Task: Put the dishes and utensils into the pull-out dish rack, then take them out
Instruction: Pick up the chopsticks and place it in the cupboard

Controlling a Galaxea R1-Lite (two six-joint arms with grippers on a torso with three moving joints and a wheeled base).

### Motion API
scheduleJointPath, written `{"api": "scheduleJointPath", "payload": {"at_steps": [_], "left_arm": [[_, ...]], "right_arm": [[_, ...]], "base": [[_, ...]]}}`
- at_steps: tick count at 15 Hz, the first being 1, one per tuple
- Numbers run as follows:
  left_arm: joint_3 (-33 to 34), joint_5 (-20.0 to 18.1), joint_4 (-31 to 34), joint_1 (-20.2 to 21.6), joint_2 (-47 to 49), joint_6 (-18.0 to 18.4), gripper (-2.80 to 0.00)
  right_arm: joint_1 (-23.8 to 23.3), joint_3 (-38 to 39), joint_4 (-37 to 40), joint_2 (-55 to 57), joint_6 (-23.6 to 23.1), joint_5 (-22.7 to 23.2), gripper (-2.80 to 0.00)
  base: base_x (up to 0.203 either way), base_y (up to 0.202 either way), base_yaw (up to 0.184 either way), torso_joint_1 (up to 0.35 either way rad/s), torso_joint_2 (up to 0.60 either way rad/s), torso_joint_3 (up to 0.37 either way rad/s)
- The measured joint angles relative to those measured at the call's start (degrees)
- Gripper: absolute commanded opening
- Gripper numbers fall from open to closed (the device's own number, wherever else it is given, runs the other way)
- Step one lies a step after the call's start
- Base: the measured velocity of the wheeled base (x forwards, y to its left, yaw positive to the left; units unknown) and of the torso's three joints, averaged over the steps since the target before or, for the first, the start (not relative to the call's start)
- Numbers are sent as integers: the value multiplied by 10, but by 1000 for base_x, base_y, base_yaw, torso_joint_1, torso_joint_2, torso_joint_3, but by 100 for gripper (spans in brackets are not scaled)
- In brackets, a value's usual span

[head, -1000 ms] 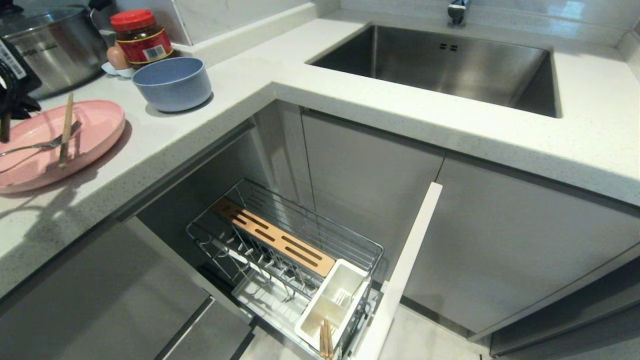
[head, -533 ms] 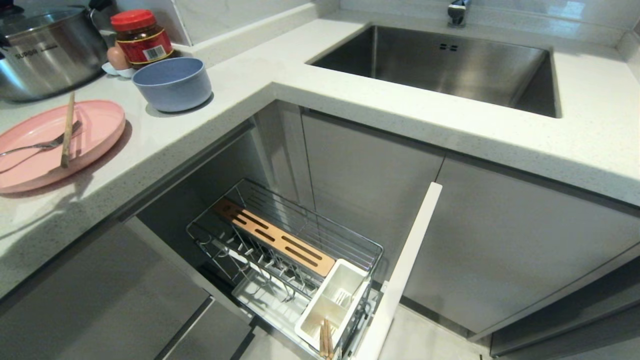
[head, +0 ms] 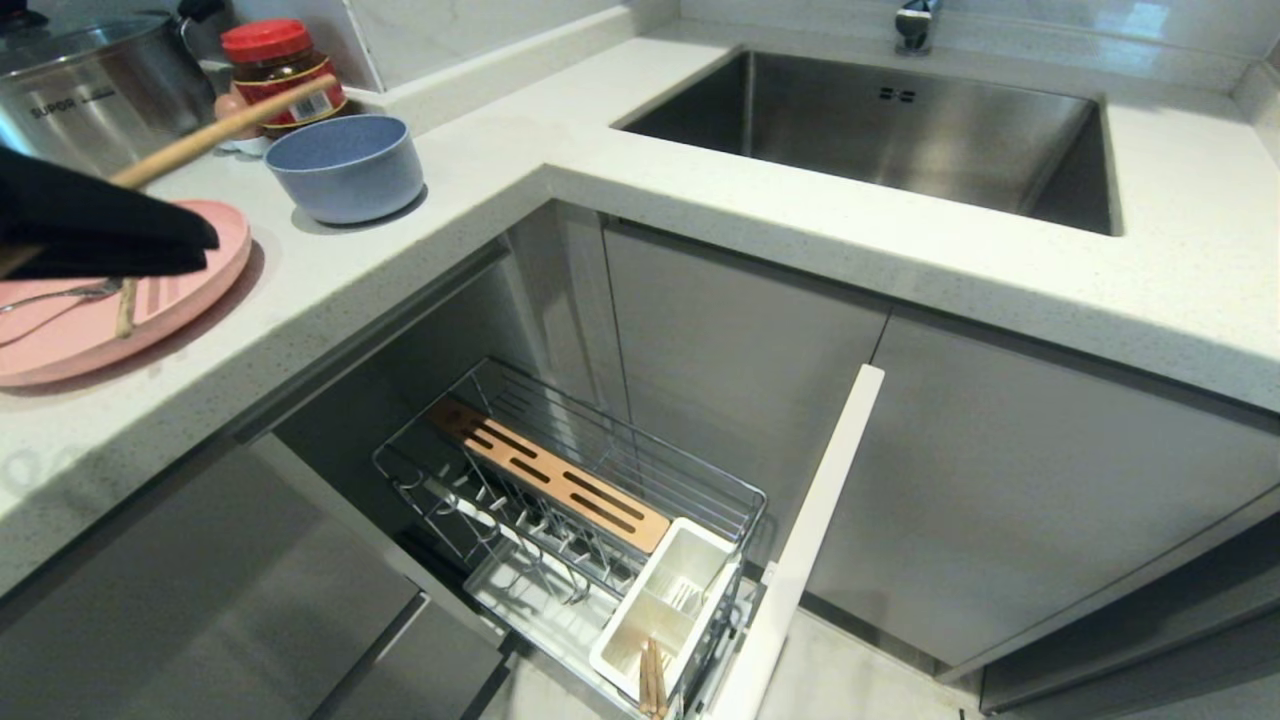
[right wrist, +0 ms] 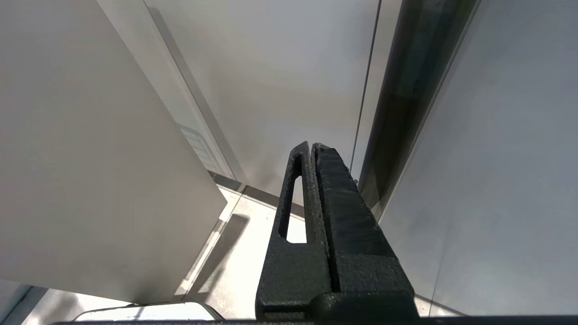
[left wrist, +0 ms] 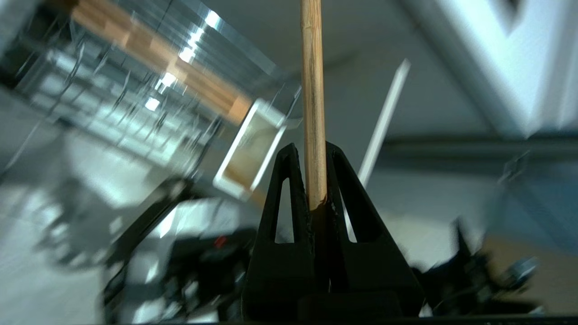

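Your counter (head: 420, 250) carries the pink plate (head: 190, 280) beneath the left gripper (left wrist: 309, 151), whose jaws are clamped on a chopstick (left wrist: 313, 90) sticking out past the fingertips. You'll find another chopstick (head: 125, 310) under them on the plate. Right gripper (right wrist: 311, 146): jaws together, holding nothing.

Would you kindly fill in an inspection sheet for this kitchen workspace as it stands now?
Surface: white counter, L-shaped.
Job's things: pink plate on the counter with a fork and one chopstick on it; blue bowl beside it; rack pulled out, chopsticks in its white cup.
Clutter: steel pot, red-lidded jar.
End effectors: left end effector shut on a raised chopstick over the plate; right end effector shut, empty, parked by cabinet panels.
Cables: nothing seen.
Surroundings: sink, grey cabinet doors.
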Motion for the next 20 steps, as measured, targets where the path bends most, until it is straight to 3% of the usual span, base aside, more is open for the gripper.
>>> {"api": "scheduleJointPath", "payload": {"at_steps": [7,11,14,20], "left_arm": [[31,-39,187,-35,61,74,-280],[66,-65,235,-39,84,132,-280],[136,-64,219,-39,96,190,-280],[295,-45,80,-40,114,317,-280]], "right_arm": [[0,0,0,0,0,0,-280],[0,0,0,0,0,0,-280],[0,0,0,0,0,0,-280],[0,0,0,0,0,0,-280]], "base": [[0,0,0,0,0,0],[0,0,0,0,0,0],[0,0,0,0,0,0],[0,0,0,0,0,0]]}}
